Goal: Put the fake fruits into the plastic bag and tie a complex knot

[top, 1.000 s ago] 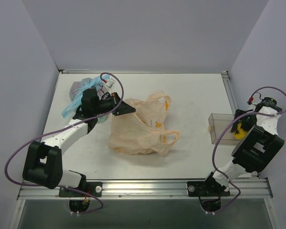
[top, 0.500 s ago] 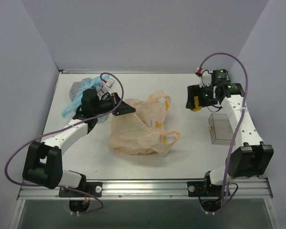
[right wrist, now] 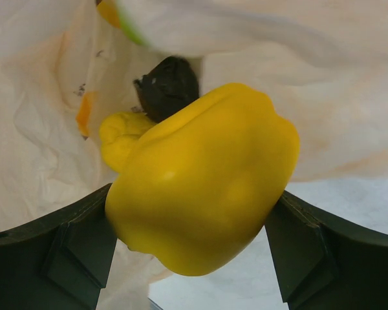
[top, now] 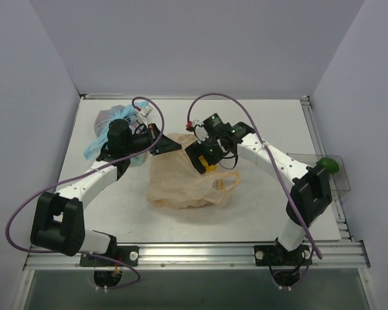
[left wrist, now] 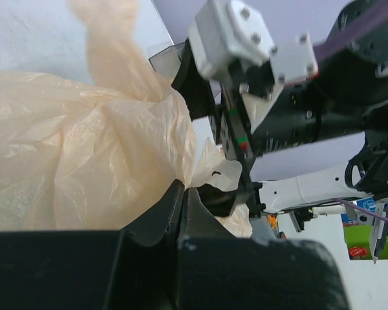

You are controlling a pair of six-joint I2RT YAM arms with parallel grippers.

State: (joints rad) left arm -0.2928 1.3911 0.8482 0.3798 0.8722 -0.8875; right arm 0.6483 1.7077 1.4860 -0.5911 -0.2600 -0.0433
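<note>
The peach-orange plastic bag [top: 181, 187] lies crumpled at the table's middle. My left gripper [top: 171, 147] is shut on the bag's upper edge [left wrist: 200, 174] and holds it up. My right gripper [top: 205, 161] hangs over the bag's mouth, shut on a yellow pepper-shaped fake fruit [right wrist: 204, 194] that fills the gap between both fingers. Past it, inside the bag [right wrist: 32, 142], lies another yellow fruit [right wrist: 119, 139] with a dark lump [right wrist: 168, 87] beside it. A green fruit [top: 328, 165] sits at the far right. No knot shows on the bag's handles.
A clear bag with light-blue tied handles [top: 110, 126] lies at the back left, behind my left arm. A clear plastic box [top: 333, 181] stands at the right edge by the wall, with the green fruit at its top.
My right arm has swung from the box at the far right across to the bag's mouth, carrying the yellow fruit. The left gripper has kept its hold on the bag's edge.
</note>
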